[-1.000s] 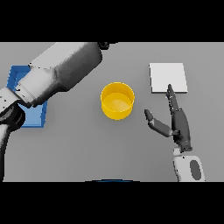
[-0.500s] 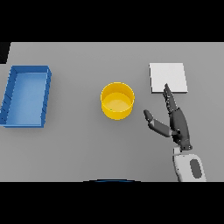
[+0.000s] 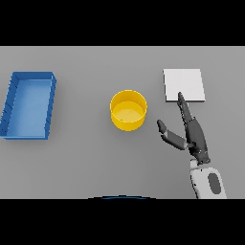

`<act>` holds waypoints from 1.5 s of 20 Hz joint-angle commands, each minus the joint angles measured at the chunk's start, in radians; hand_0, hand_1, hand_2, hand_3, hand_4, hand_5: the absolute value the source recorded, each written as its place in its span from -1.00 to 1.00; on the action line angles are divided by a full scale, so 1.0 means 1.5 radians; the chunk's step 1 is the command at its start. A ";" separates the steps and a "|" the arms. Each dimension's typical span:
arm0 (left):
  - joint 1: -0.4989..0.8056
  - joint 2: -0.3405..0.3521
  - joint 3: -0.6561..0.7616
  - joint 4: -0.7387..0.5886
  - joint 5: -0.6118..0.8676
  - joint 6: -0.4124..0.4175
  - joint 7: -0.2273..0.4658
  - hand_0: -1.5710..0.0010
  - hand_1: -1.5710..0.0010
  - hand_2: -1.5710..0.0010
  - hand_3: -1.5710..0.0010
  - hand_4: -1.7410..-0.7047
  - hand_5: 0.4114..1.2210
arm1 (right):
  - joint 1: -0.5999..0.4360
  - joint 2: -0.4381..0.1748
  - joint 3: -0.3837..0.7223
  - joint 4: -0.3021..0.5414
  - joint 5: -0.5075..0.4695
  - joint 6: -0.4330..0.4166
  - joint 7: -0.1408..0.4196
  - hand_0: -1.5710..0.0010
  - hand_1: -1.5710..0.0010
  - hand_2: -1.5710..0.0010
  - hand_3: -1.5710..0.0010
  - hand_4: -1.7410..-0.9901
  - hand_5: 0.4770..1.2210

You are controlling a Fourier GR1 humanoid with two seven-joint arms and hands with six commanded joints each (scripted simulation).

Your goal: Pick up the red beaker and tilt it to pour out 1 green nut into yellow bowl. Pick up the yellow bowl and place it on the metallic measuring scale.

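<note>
1 head view looks steeply down on the grey table (image 3: 86, 162) from close above

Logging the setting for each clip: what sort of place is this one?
Probably a bare test or lab bench: a plain grey table holding only a yellow bowl, a blue tray and a flat white square, likely the scale. The right hand rests open nearby.

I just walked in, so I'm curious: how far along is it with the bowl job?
The pouring looks done: a small green speck lies in the yellow bowl, and no beaker is in view. The right hand is open beside the bowl, holding nothing. Lifting the bowl onto the pale square scale is left.
</note>
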 commanded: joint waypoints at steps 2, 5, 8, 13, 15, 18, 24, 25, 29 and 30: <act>0.035 0.001 0.026 -0.003 0.037 0.017 0.035 -1.00 -1.00 -1.00 -1.00 -1.00 1.00 | 0.009 0.000 0.002 -0.009 -0.005 0.004 -0.009 1.00 1.00 1.00 1.00 0.62 -0.52; 0.117 -0.006 0.051 -0.044 0.088 0.043 0.027 -1.00 -1.00 -1.00 -1.00 -1.00 1.00 | 0.005 -0.002 -0.003 0.002 -0.010 0.007 -0.011 1.00 1.00 1.00 1.00 0.62 -0.48; 0.224 -0.026 0.062 -0.122 0.136 0.075 0.025 -1.00 -1.00 -1.00 -1.00 -1.00 1.00 | 0.013 -0.006 0.001 -0.001 0.000 0.003 -0.024 1.00 1.00 1.00 1.00 0.55 -0.46; 0.378 -0.037 0.050 -0.327 0.186 0.094 0.107 -1.00 -1.00 -1.00 -1.00 -1.00 0.58 | 0.013 -0.007 0.001 -0.002 0.000 0.005 -0.023 1.00 1.00 1.00 1.00 0.53 -0.47; 0.426 -0.034 0.046 -0.400 0.197 0.099 0.156 -1.00 -1.00 -1.00 -1.00 -1.00 0.27 | 0.006 -0.008 -0.003 -0.004 -0.005 0.004 -0.013 1.00 1.00 1.00 1.00 0.55 -0.48; 0.487 -0.013 0.031 -0.528 0.218 0.055 0.201 -0.87 -0.71 -0.63 -0.68 -0.28 -0.10 | 0.009 -0.005 -0.002 -0.010 -0.012 0.008 -0.010 1.00 1.00 1.00 1.00 0.57 -0.48; 0.539 0.021 0.015 -0.629 0.276 -0.069 0.253 0.51 0.55 0.57 0.56 0.67 -0.43 | 0.017 -0.005 -0.002 0.004 -0.006 0.005 -0.023 1.00 1.00 1.00 1.00 0.56 -0.48; 0.536 0.025 0.006 -0.625 0.265 -0.075 0.262 0.61 0.64 0.66 0.65 0.73 -0.45 | 0.012 -0.009 -0.005 0.001 -0.005 0.002 -0.020 1.00 1.00 1.00 1.00 0.56 -0.48; 0.529 0.029 -0.011 -0.600 0.225 -0.056 0.251 0.84 0.85 0.86 0.86 0.83 -0.47 | 0.011 -0.010 0.003 -0.007 0.015 -0.007 -0.016 1.00 1.00 1.00 1.00 0.56 -0.50; 0.526 0.024 -0.012 -0.605 0.222 -0.048 0.239 0.87 0.88 0.89 0.88 0.85 -0.46 | 0.009 -0.005 0.008 -0.002 0.020 -0.009 -0.007 1.00 1.00 1.00 1.00 0.56 -0.52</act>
